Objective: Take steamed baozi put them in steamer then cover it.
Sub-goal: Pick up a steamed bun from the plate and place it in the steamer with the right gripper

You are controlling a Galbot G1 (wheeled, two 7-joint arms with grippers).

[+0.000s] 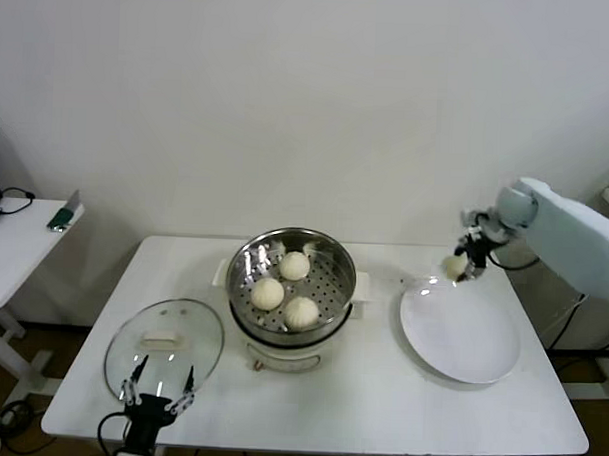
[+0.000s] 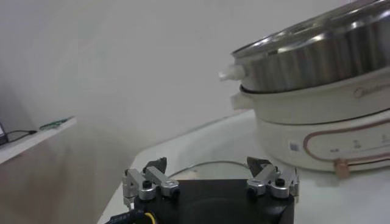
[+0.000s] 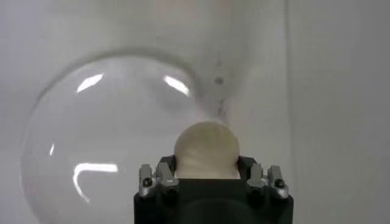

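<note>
head view: white table [image 1: 378, 411] with the steamer [image 1: 290, 288] in the middle
steamer: steel basket on a white pot base, uncovered, three buns [image 1: 286, 287] inside
fourth bun [image 1: 455, 266]: pinched between the fingers of the right gripper [image 1: 461, 269], held above the far edge of the white plate [image 1: 461, 339]
plate: right of the steamer, apart from it
glass lid [image 1: 164, 348]: flat on the table, left of the steamer
left gripper [image 1: 159, 391]: low at the near edge by the lid, fingers spread, holding nothing
</note>
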